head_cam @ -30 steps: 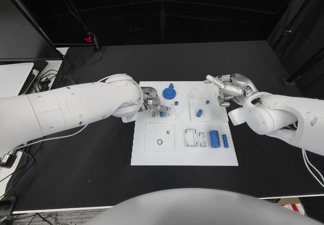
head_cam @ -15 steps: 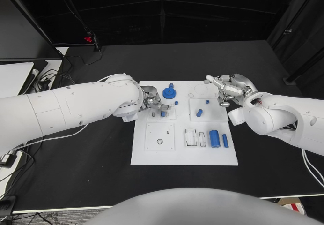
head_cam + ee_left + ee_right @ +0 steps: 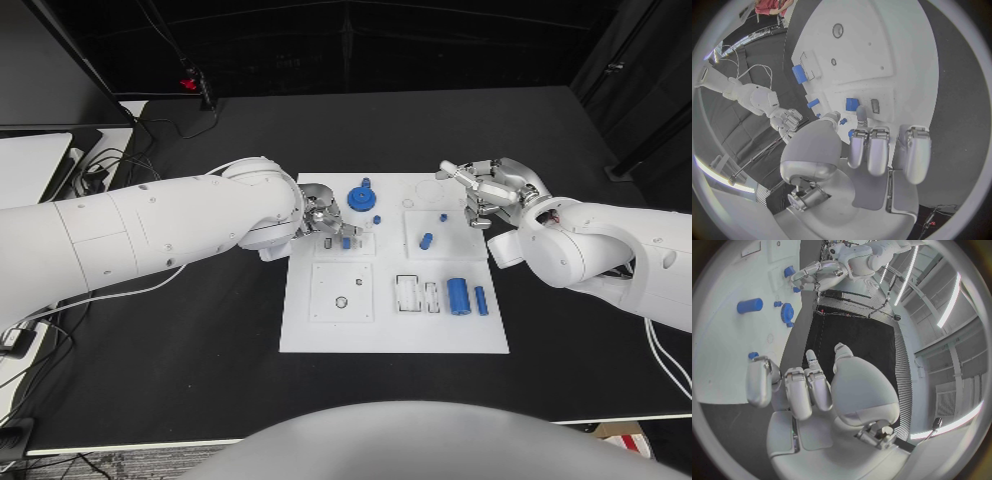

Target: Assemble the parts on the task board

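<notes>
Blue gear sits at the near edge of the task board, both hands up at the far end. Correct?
Not quite. The blue gear sits near the far edge of the task board, between the two hands, as the head view shows. The left hand and right hand are indeed at the far end.

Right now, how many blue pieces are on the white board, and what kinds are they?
Blue gear: 1
Big blue cylinder: 1
Slim blue rods: 2
Small blue bits: 4
Total I can see: 8
</notes>
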